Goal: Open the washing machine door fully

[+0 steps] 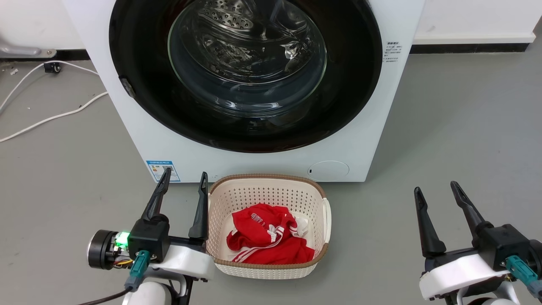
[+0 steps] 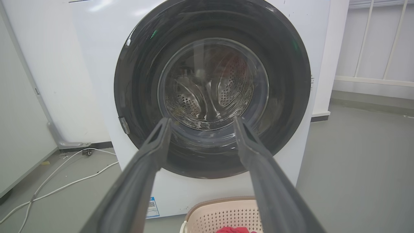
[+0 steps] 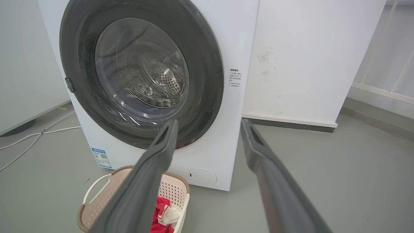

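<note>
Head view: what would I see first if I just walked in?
A big round black door with a glass window, shut on the white washing machine, at the top. In front, on the floor, a cream basket holds red clothes. The left gripper and right gripper are open, low down.

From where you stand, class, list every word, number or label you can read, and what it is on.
Blue sticker, low on the washing machine: too small to read.
Black print right of the door: too small to read.
White lettering on the red garment: blurred.
</note>
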### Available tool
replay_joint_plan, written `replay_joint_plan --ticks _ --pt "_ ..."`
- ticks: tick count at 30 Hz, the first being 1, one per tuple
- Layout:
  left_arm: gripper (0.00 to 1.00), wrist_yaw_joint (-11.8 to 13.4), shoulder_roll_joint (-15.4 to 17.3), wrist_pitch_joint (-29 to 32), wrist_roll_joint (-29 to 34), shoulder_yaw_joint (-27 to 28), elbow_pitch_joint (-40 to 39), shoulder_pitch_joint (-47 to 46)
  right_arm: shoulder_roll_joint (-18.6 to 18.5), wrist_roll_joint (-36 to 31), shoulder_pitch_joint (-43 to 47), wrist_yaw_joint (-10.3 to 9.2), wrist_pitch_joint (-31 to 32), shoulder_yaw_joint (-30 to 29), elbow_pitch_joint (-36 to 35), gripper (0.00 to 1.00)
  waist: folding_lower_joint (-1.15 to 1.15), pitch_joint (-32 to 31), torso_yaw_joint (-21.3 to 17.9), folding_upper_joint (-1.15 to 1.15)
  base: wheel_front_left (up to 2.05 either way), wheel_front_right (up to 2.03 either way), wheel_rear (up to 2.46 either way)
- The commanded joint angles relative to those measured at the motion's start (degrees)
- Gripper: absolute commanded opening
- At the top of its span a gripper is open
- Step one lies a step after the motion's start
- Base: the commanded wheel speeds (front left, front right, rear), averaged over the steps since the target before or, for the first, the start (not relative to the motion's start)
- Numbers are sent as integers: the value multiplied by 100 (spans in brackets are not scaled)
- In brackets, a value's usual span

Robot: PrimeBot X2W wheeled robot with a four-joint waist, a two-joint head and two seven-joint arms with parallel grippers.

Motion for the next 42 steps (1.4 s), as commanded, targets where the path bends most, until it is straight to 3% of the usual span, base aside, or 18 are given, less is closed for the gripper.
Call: replay_joint_plan --ticks 1,16,17,18,19,25,28,31,38,42 --pt "100 3 -8 -48 104 -17 -5 -82 22 -112 -7 -2 -40 3 -31 100 0 1 1 0 0 0 0" --pt "100 -43 -63 -34 16 60 74 -5 21 56 2 -2 3 -6 97 100 0 -75 -10 0 0 0 0" --pt "100 -44 -66 -34 17 66 73 3 21 87 10 -2 8 -8 104 39 0 -77 -11 0 0 0 0" --pt "100 -47 -67 -34 20 72 71 6 21 109 10 -2 13 -6 106 7 0 -76 -14 0 0 0 0" --pt "100 -51 -68 -34 23 77 70 8 21 124 7 -2 10 -5 108 0 0 -75 -17 0 0 0 0" --pt "100 -74 -78 -34 39 102 76 -5 21 386 -18 -2 -91 -21 115 0 0 -64 -26 0 0 0 0" --pt "100 -84 -84 -34 34 112 87 -20 21 1223 -33 -2 -221 -44 161 0 0 -63 -23 0 0 0 0" --pt "100 -84 -91 -34 21 122 102 -30 20 2783 -65 -2 -464 -15 296 0 0 -70 -13 0 0 0 0" --pt "100 -72 -116 -34 -29 144 96 -27 18 7313 -362 -1 -789 232 423 0 0 -43 -21 0 0 0 0" --pt "100 -55 -128 -34 -23 185 58 -74 12 8515 -756 -1 -741 90 528 0 0 46 -74 0 0 0 0"
